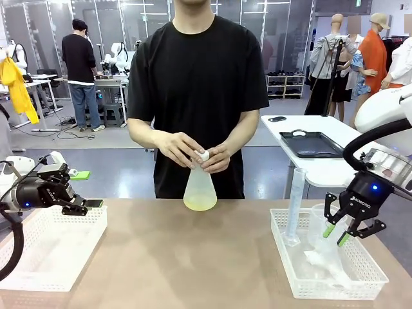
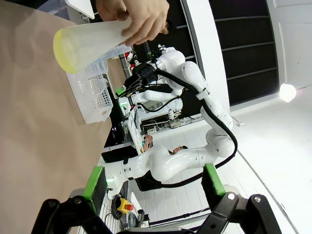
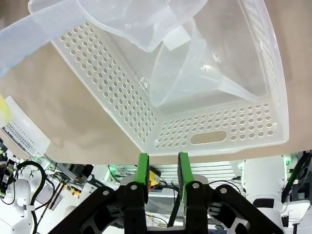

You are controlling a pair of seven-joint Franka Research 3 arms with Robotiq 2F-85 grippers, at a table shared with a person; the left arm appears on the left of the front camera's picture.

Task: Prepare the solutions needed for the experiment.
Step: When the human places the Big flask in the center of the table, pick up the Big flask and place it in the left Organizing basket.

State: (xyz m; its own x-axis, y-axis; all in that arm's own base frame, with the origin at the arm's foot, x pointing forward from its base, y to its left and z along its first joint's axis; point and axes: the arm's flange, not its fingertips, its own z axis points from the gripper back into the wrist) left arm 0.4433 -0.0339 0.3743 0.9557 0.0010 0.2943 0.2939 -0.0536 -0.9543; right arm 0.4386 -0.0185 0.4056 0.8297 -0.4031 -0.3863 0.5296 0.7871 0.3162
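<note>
The solutions (image 1: 200, 204) are a pale yellow-green liquid in the bottom of a translucent conical flask (image 1: 199, 187). A person at the far side holds the flask above the table, both hands (image 1: 193, 151) at its neck. In the left wrist view the flask (image 2: 92, 41) lies sideways with the liquid (image 2: 66, 51) at its base. My left gripper (image 1: 90, 205) is open and empty over the left basket; its green pads (image 2: 95, 181) stand wide apart. My right gripper (image 1: 337, 235) hangs over the right basket, jaws narrowly apart with nothing between the pads (image 3: 142, 170).
The left white basket (image 1: 48, 257) sits at the table's left front. The right basket (image 1: 360, 286) holds an upright measuring cylinder (image 1: 295, 206), a clear funnel (image 3: 195, 78) and a beaker (image 3: 141, 19). Bare brown tabletop (image 1: 193, 257) lies between the baskets.
</note>
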